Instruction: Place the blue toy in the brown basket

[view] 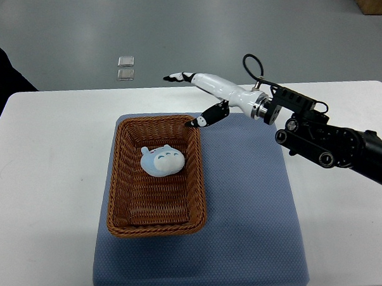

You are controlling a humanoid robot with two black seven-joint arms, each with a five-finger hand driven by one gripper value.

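Above the basket's far right corner, I had the right hand (203, 93) with its fingers (176, 76) spread and empty, thumb tip hanging just over the rim. I judged that a release pose: nothing gripped, palm clear of the weave. Below and to the left, the blue toy (161, 161) lay inside the brown basket (121, 178), toward its far half, face up on the wicker floor. Basket and blue mat (257, 215) sat on the white table (44, 174), presumably to stop sliding.
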